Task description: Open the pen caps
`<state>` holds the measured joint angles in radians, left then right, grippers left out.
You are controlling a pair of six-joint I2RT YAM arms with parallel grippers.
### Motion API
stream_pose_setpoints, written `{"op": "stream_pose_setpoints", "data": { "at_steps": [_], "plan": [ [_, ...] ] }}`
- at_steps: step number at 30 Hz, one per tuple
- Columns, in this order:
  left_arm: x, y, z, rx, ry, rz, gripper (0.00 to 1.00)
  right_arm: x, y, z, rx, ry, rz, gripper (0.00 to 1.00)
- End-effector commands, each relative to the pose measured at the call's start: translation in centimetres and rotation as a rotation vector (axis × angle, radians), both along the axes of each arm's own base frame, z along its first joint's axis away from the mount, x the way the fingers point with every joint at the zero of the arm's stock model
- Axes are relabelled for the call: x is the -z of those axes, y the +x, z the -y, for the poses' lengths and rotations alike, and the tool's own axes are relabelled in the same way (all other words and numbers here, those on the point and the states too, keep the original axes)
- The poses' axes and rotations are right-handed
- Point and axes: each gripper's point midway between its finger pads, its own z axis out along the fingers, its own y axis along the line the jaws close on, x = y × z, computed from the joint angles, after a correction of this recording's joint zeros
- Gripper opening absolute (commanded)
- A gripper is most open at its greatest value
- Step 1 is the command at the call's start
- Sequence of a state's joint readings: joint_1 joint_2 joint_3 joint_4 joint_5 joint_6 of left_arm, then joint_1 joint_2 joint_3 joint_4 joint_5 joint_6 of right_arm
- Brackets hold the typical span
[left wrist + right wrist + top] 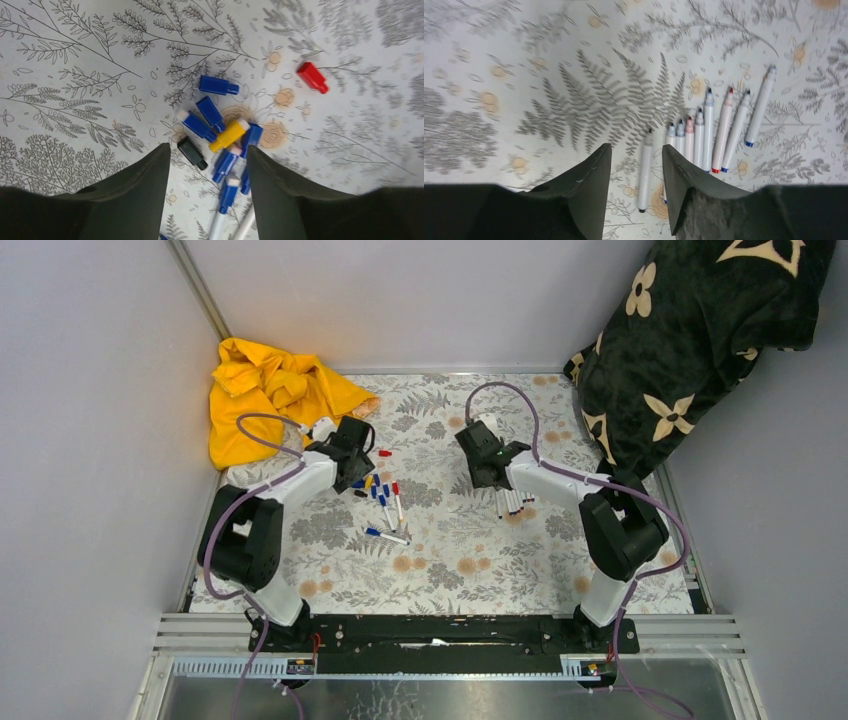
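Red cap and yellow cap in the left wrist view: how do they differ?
The red cap lies alone, off to one side; the yellow cap sits in the cluster, touching blue caps. The red cap is one colour throughout; the yellow cap has a white end. Both lie flat on the table.

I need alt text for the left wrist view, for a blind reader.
Loose pen caps, mostly blue, with one yellow and one black, lie heaped on a floral tablecloth beyond the open left hand. One red cap lies apart, upper right.
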<state>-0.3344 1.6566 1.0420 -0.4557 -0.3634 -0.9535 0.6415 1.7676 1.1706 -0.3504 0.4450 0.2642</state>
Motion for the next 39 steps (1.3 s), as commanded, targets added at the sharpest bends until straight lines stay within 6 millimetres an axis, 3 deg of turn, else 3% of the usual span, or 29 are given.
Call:
{"op": "stream_pose_setpoints", "data": {
  "at_steps": [1,6,12,18,28,39],
  "plan": [
    [-3.8,0.3,0.3,-0.010,-0.034,0.085,0.67,-4.3,0.4,-4.2,-0.108,0.097,0.043,0.50],
    [-6.3,-0.4,0.7,0.006,-0.087,0.138,0.74,-4.1,-1.0,-9.8,-0.236,0.176,-0.013,0.53],
    [-9.4,-1.6,1.0,0.016,-0.149,0.208,0.76,-3.7,-2.5,-16.0,-0.334,0.214,-0.047,0.55],
    [-11.9,-2.7,0.9,0.003,-0.203,0.270,0.76,-1.9,-3.1,-19.4,-0.356,0.219,-0.096,0.54],
    [-13.8,-4.0,0.6,-0.022,-0.249,0.334,0.76,1.0,-4.3,-22.4,-0.378,0.192,-0.153,0.53],
    [-14.2,-4.1,0.4,-0.021,-0.250,0.350,0.76,3.3,-4.6,-22.1,-0.353,0.148,-0.189,0.50]
  ]
}}
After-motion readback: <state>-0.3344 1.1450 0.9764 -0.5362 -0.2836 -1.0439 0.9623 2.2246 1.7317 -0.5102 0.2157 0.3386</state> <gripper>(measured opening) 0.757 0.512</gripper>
